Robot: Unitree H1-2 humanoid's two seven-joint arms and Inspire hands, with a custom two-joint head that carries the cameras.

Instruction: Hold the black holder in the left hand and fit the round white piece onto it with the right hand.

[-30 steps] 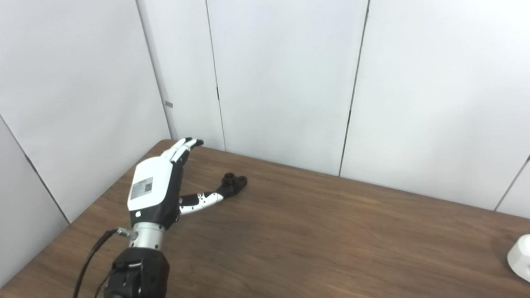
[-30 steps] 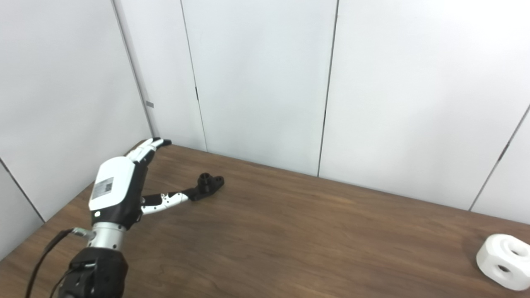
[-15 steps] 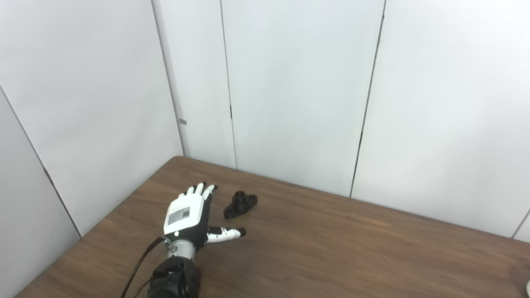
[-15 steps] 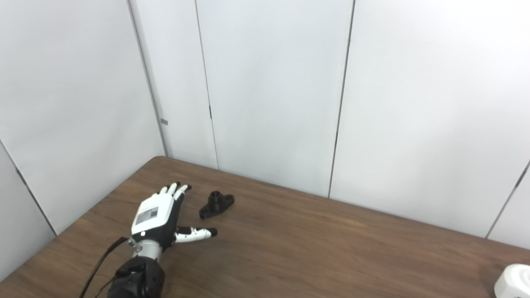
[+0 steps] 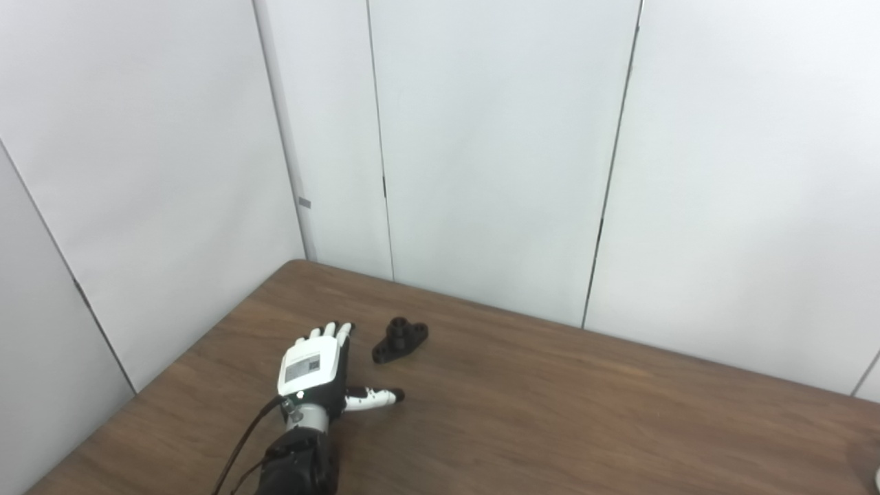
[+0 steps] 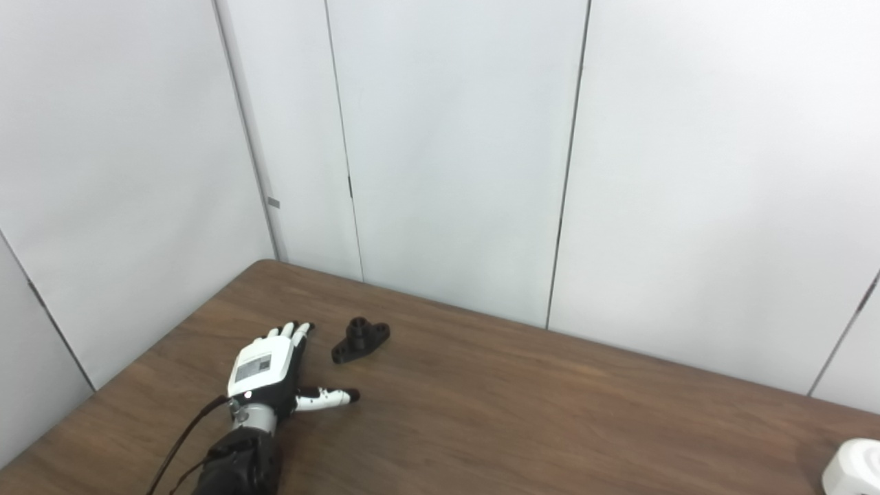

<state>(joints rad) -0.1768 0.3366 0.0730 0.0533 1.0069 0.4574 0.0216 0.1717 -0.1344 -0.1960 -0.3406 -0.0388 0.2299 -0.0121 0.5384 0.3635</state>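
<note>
Left eye view shows the small black plastic holder (image 5: 399,339) lying on the brown wooden desk (image 5: 550,412), just right of the empty left hand (image 5: 314,371), whose fingers (image 5: 330,333) are spread wide.

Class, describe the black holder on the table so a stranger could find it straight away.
Start at the far left corner of the brown table, near the white wall panels. The open left hand lies there, and the black holder sits just right of its fingertips, untouched. It is small, dark, with a raised round collar.
</note>
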